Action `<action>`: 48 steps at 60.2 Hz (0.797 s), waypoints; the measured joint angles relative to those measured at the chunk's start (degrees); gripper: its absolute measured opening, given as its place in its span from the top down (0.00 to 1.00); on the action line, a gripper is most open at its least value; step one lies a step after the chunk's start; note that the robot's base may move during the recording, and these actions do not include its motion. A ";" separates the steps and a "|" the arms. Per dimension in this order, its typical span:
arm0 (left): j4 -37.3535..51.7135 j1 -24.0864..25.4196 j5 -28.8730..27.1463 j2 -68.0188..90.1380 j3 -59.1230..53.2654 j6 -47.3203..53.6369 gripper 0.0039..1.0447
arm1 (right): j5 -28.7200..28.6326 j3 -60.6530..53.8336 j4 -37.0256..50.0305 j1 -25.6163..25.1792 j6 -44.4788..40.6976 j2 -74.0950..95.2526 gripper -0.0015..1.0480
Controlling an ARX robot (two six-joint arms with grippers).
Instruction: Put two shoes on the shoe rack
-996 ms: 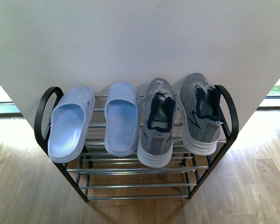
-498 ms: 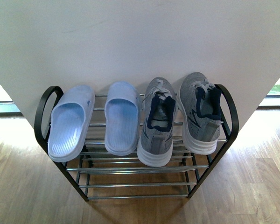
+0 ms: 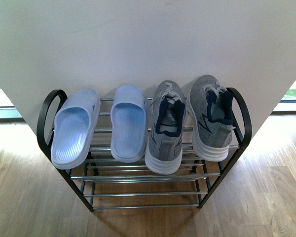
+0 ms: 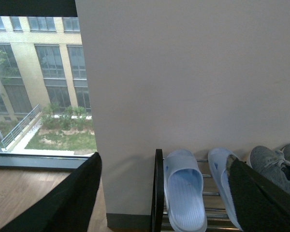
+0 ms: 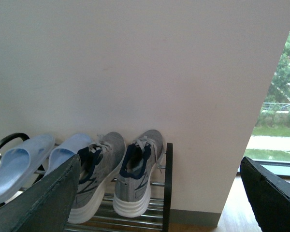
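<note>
Four shoes sit side by side on the top tier of the shoe rack (image 3: 148,180), toes toward the wall (image 3: 148,44) and heels toward the rack's front edge. At the rack's left end lies one pale blue slide (image 3: 75,129), angled so that its heel hangs past the front rods near the left black arched frame (image 3: 45,116); just beside it lies the second pale blue slide (image 3: 129,123), lying straight. Next comes a grey sneaker (image 3: 165,129) with a white sole and a dark navy collar, its heel overhanging the front edge, and at the right end the other grey sneaker (image 3: 211,118) rests close against the right arched frame (image 3: 242,116), tilted slightly. Chrome rods of the lower tiers show beneath the shoes, bare where they can be seen. The rack stands on a wooden floor (image 3: 29,197) against the pale wall. In the left wrist view the left claw (image 4: 164,193) is spread, its two dark fingers (image 4: 67,198) wide apart in the air, framing the slides from above and touching nothing. In the right wrist view the right claw (image 5: 159,198) is likewise spread wide, its fingers (image 5: 43,203) apart and clear of the sneakers. Windows (image 4: 34,87) show greenery and a building outside.
</note>
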 joint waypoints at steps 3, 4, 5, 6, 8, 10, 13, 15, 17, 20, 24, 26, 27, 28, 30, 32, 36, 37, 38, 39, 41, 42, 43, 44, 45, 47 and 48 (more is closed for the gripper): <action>0.00 0.00 -0.02 0.00 0.00 0.00 0.16 | 0.00 0.00 0.00 0.00 0.00 0.00 0.09; 0.00 0.00 -0.04 0.00 0.00 0.00 0.14 | 0.00 0.00 0.00 0.00 -0.02 0.00 0.09; 0.00 0.00 -0.02 0.00 0.00 0.00 0.11 | 0.00 0.00 0.00 0.00 0.00 0.00 0.09; 0.00 0.00 -0.02 0.00 0.00 0.00 0.09 | 0.00 0.00 0.00 0.00 0.00 0.00 0.09; 0.00 0.00 -0.02 0.00 0.00 0.15 0.07 | 0.02 0.00 0.00 0.00 -0.02 0.00 0.09; 0.00 0.00 0.04 0.00 0.00 0.15 0.08 | 0.02 0.00 0.00 0.00 0.00 0.00 0.09; 0.00 0.00 0.04 0.00 0.00 0.15 0.09 | 0.02 0.00 0.00 0.00 0.00 0.00 0.09; 0.00 0.00 0.02 0.00 0.00 0.15 0.09 | 0.00 0.00 0.00 0.00 0.00 0.00 0.09; 0.00 0.00 0.04 0.00 0.00 0.15 0.09 | 0.00 0.00 0.00 0.00 0.00 0.00 0.09; 0.00 0.00 0.04 0.00 0.00 0.15 0.09 | 0.00 0.00 0.00 0.00 0.00 0.00 0.09; 0.00 0.00 0.02 0.00 0.00 0.15 0.09 | 0.00 0.00 0.00 0.00 0.00 0.00 0.09; 0.00 0.00 0.02 0.00 0.00 0.13 0.09 | 0.00 0.00 0.00 0.00 0.00 0.00 0.09; 0.00 0.00 0.04 0.00 0.00 0.15 0.09 | 0.00 0.00 0.00 0.00 0.00 0.00 0.09; 0.00 0.00 0.04 0.00 0.00 0.15 0.09 | 0.00 0.00 0.00 0.00 0.00 -0.02 0.09; 0.00 0.00 0.04 0.00 0.00 0.15 0.09 | 0.00 0.00 0.00 0.00 0.00 0.00 0.09; 0.00 0.00 0.02 0.00 0.00 0.15 0.09 | 0.00 0.00 0.00 0.00 0.00 0.00 0.09; 0.00 0.00 0.02 0.00 0.00 0.15 0.09 | 0.02 0.00 0.00 0.00 -0.02 0.00 0.09; 0.00 0.00 0.02 0.00 0.00 0.15 0.09 | 0.02 0.00 0.00 0.00 0.00 0.00 0.09; 0.00 0.00 0.02 0.00 0.00 0.15 0.09 | 0.00 0.00 0.00 0.00 0.00 0.00 0.09; 0.00 0.00 0.04 0.00 0.00 0.15 0.09 | -0.02 0.00 0.00 0.00 0.00 0.00 0.09; 0.00 0.00 0.02 0.00 0.00 0.15 0.09 | 0.00 0.00 0.00 0.00 -0.02 0.00 0.09; 0.00 0.00 0.02 0.00 0.00 0.15 0.09 | -0.02 0.00 0.00 0.00 0.00 -0.02 0.09; 0.00 0.00 0.02 0.00 0.00 0.15 0.09 | 0.00 0.00 0.00 0.00 -0.02 0.00 0.09; 0.00 0.00 0.02 0.00 0.00 0.15 0.09 | 0.00 0.00 0.00 0.00 -0.02 0.00 0.09; 0.00 0.00 0.02 0.00 0.00 0.15 0.09 | 0.00 0.00 0.00 0.00 0.00 0.00 0.09; 0.00 0.00 0.04 0.00 0.00 0.15 0.09 | 0.00 0.00 0.00 0.00 0.00 -0.02 0.09; 0.00 0.00 0.02 0.00 0.00 0.15 0.09 | 0.00 0.00 0.00 0.00 0.00 -0.02 0.09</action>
